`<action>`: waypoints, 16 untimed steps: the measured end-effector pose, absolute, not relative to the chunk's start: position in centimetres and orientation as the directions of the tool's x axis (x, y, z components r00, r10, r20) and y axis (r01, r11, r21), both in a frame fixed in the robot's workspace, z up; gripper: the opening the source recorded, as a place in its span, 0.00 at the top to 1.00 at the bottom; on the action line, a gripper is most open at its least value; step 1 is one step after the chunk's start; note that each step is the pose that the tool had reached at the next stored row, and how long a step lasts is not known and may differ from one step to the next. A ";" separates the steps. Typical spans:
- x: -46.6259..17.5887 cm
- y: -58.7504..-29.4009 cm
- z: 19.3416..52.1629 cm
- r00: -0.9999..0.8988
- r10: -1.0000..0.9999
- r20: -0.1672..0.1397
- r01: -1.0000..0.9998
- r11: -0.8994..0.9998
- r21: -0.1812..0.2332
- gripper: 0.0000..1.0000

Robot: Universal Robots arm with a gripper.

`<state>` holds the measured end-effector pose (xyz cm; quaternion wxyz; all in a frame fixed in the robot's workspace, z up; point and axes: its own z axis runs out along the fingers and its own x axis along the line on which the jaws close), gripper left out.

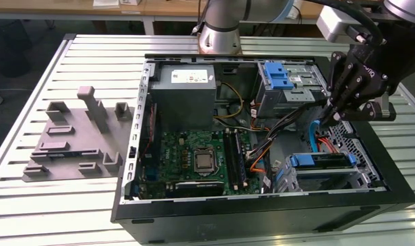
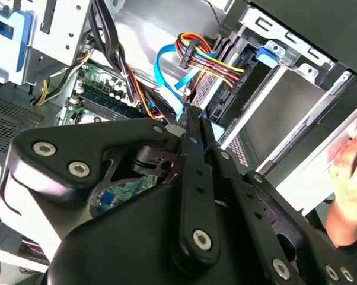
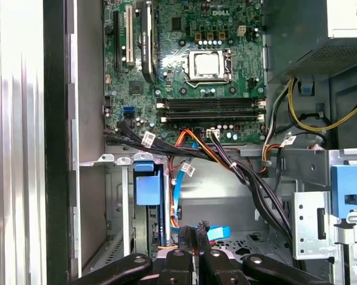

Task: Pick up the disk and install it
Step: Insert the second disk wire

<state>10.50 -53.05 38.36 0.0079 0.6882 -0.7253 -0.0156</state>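
**Over the open case, gripper shut, disk already in its bay**

Across the bench (image 1: 91,205) lies the case (image 1: 262,215), side off. Near its front corner the disk (image 1: 322,161) sits in a bay, blue handle up. Above, the gripper (image 3: 193,228) hangs with fingers together, apparently holding nothing.

Gripper (image 1: 328,117) low, fingers (image 3: 193,233) together
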 end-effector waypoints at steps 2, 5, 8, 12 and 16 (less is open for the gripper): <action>10.5 -53.0 38.4 -0.053 -0.999 -0.010 -0.998 0.052 0.033 0.83; 10.5 -52.8 38.5 -0.053 -0.999 -0.010 -0.998 0.053 0.033 0.83; 10.5 -52.6 38.3 -0.053 -0.999 -0.010 -0.998 0.053 0.033 0.83; 10.5 -52.6 37.6 -0.053 -0.999 -0.010 -0.998 0.053 0.033 0.83; 10.5 -52.6 37.2 -0.053 -0.999 -0.009 -0.998 0.053 0.033 0.83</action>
